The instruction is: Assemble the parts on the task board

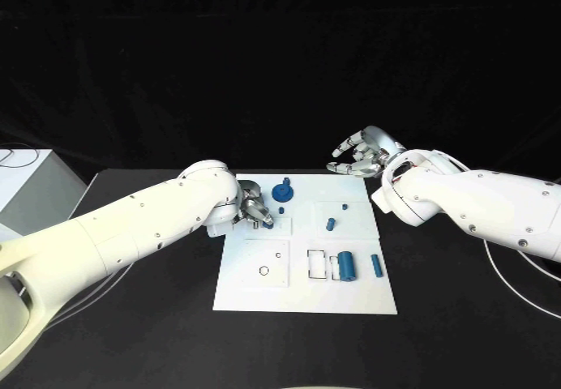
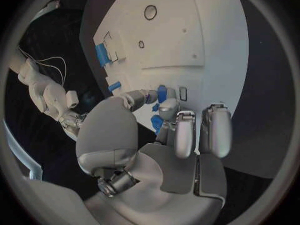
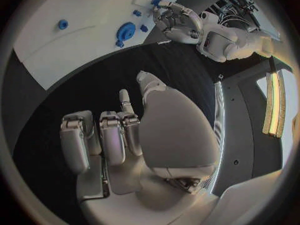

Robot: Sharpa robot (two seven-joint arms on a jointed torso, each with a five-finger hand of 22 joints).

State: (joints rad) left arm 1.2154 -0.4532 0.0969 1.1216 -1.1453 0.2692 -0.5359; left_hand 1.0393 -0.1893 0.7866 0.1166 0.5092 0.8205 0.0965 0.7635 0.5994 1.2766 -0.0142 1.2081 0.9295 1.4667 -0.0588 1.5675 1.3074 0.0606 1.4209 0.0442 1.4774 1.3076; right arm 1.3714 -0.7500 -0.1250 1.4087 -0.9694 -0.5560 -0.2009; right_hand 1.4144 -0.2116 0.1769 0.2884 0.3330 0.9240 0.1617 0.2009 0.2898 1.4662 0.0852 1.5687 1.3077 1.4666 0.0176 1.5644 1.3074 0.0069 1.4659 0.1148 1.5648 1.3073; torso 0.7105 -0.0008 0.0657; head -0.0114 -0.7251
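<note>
The white task board (image 1: 304, 296) lies in the middle of the black table. My left hand (image 1: 253, 209) hovers over its far left corner and pinches a small blue part (image 2: 162, 93) between thumb and fingers. A blue gear (image 1: 283, 193) stands just right of that hand. Two small blue pieces (image 1: 331, 223) lie mid-board; a blue cylinder (image 1: 347, 266) and a thin blue peg (image 1: 375, 264) lie at the right. My right hand (image 1: 362, 154) hangs beyond the board's far right corner, off the board, fingers (image 3: 109, 135) curled in on nothing.
A white box (image 1: 23, 186) stands at the table's left edge. Thin cables (image 1: 520, 279) trail by the right arm. The board's (image 2: 187, 35) near left panel carries small cut-outs (image 1: 267, 269); further right, rectangular slots lie beside the cylinder.
</note>
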